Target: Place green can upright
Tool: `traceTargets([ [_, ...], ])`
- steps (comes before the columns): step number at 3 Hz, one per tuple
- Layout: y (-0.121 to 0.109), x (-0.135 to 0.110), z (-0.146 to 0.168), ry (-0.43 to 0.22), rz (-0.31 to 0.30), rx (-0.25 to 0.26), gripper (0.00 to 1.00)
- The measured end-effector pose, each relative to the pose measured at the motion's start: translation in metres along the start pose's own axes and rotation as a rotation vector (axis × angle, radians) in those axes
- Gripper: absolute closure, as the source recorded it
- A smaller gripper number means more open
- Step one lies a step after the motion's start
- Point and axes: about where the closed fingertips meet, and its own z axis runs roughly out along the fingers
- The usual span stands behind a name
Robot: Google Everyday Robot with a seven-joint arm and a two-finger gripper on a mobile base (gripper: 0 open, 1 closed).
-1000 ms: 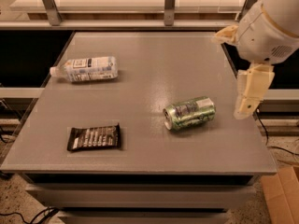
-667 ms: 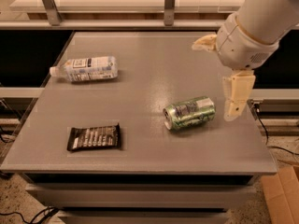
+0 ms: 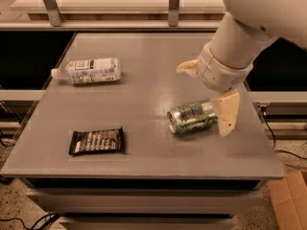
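Gripper [image 3: 202, 100] over right half of table [image 3: 144, 176], near right edge, hanging from the white arm [image 3: 249, 28]. Fingers spread wide, holding nothing: one finger [image 3: 227, 113] points down just right of can, the other [image 3: 186, 68] juts left, above and behind can. Contact between lower finger and can: cannot tell.

Can [image 3: 192, 117] on its side, right of centre, nearer front edge than back. Silver top faces left; long axis roughly parallel to front edge, slightly skewed.

Bottle [image 3: 88, 71] on its side near left edge, toward back-left corner, cap pointing left.

Dark wrapper [image 3: 97, 141] flat near front-left corner, well apart from can.
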Motion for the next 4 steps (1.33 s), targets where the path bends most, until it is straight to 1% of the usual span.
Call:
traceTargets([
  [1, 0.004, -0.011, 0.018, 0.024, -0.052, -0.027, 0.0],
  [2, 0.006, -0.024, 0.032, 0.05, -0.068, -0.039, 0.0],
  [3, 0.004, -0.033, 0.043, 0.065, -0.057, -0.042, 0.0],
  [4, -0.001, -0.039, 0.052, 0.084, -0.021, -0.058, 0.0],
])
